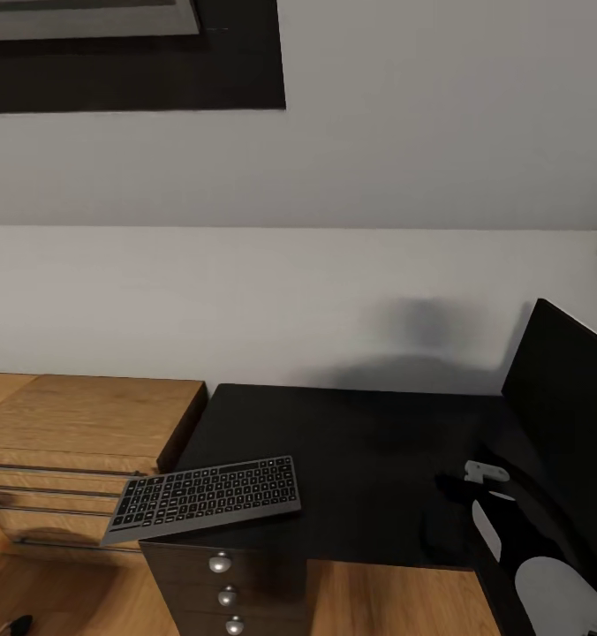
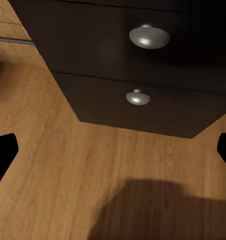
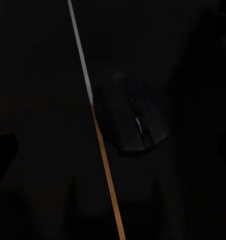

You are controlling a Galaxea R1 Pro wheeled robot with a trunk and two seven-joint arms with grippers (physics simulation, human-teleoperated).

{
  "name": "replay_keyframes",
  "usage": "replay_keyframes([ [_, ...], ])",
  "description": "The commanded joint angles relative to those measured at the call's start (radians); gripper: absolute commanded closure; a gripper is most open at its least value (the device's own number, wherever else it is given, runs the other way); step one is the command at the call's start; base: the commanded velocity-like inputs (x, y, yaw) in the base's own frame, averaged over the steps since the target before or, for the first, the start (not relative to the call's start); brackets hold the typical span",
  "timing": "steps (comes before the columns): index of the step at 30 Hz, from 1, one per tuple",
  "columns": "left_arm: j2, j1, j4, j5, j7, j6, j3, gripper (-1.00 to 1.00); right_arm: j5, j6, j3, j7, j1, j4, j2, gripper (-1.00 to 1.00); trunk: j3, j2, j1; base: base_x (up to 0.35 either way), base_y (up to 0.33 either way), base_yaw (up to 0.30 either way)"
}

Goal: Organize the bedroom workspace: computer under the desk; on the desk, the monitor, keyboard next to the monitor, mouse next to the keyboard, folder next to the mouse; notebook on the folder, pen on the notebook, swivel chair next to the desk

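Keyboard (image 1: 206, 497) lies flat on the desk (image 1: 360, 433), long axis skewed to the front edge, its left corner overhanging toward the wooden chest (image 1: 78, 433). Monitor (image 1: 563, 415) cut off at the right of the head view. Mouse (image 3: 135, 117) on the dark desktop beside its front edge, barely made out. Left gripper (image 2: 113, 150) spread wide over floor before the drawer knobs (image 2: 149, 36). Right gripper's (image 3: 113, 155) opening: cannot tell.
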State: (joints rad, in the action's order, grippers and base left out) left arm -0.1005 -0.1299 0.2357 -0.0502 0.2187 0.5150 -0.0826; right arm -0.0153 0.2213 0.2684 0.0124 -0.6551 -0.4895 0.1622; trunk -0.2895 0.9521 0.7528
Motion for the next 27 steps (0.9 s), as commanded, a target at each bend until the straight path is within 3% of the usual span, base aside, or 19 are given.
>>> replay_keyframes([
  [1,-0.004,-0.001,0.005,-0.005,0.007,0.001,-0.008,-1.0,-0.002,0.006,0.003,0.001,0.0,-0.002,-0.001,-1.0,-0.001,0.001,0.0,0.0,0.0,0.0],
  [4,-0.028,-0.001,0.097,-0.004,0.007,-0.084,-0.008,-1.0,-0.002,0.007,0.003,-0.001,0.0,-0.002,-0.001,-1.0,-0.001,0.001,0.0,0.0,0.0,0.0],
  [5,-0.032,0.0,0.153,-0.004,0.007,-0.157,-0.008,-1.0,-0.002,0.007,0.003,-0.001,0.0,-0.002,-0.001,-1.0,-0.001,0.001,0.0,0.0,0.0,0.0],
  [7,-0.039,0.007,0.342,-0.005,0.006,-0.401,-0.007,-1.0,-0.002,0.007,0.003,-0.002,0.0,-0.003,-0.001,-1.0,-0.001,0.001,0.0,0.0,0.0,0.0],
  [10,-0.04,0.044,0.537,-0.007,0.005,-0.6,-0.007,-1.0,-0.002,0.007,0.003,-0.002,0.0,-0.003,-0.001,-1.0,-0.001,0.001,0.0,0.0,0.0,0.0],
  [12,-0.042,0.098,0.751,-0.009,0.005,-0.767,-0.012,-1.0,-0.002,0.007,0.003,-0.002,0.0,-0.003,-0.001,-1.0,-0.001,0.001,0.0,0.0,0.0,0.0],
  [14,-0.042,0.139,0.898,-0.013,0.004,-0.867,-0.039,-1.0,-0.002,0.007,0.003,-0.002,0.0,-0.003,-0.001,-1.0,-0.001,0.001,0.0,0.0,0.0,0.0],
  [16,-0.042,0.158,0.982,-0.025,0.004,-0.926,-0.064,-1.0,-0.002,0.007,0.003,-0.003,0.0,-0.003,-0.001,-1.0,-0.001,0.001,0.0,0.0,0.0,0.0],
  [17,-0.042,0.171,1.054,-0.046,0.005,-0.98,-0.09,-1.0,-0.002,0.007,0.003,-0.003,0.0,-0.003,-0.001,-1.0,-0.001,0.001,0.0,0.0,0.0,0.0],
  [19,-0.041,0.179,1.115,-0.075,0.005,-1.026,-0.116,-1.0,-0.002,0.007,0.003,-0.003,0.0,-0.003,-0.001,-1.0,-0.001,0.001,0.0,0.0,0.0,0.0],
  [20,-0.041,0.184,1.159,-0.106,0.007,-1.06,-0.143,-1.0,-0.002,0.007,0.003,-0.003,0.0,-0.003,-0.001,-1.0,-0.001,0.001,0.0,0.0,0.0,0.0],
  [24,-0.041,0.191,1.249,-0.173,0.012,-1.109,-0.216,-1.0,-0.002,0.006,0.002,-0.002,0.0,-0.003,-0.002,-1.0,-0.001,0.001,0.0,0.0,0.0,0.0],
  [27,-0.041,0.192,1.315,-0.184,0.014,-1.119,-0.229,-1.0,-0.002,0.005,0.002,-0.002,0.0,-0.003,-0.003,-1.0,-0.001,0.001,0.0,0.018,0.0,0.0],
])
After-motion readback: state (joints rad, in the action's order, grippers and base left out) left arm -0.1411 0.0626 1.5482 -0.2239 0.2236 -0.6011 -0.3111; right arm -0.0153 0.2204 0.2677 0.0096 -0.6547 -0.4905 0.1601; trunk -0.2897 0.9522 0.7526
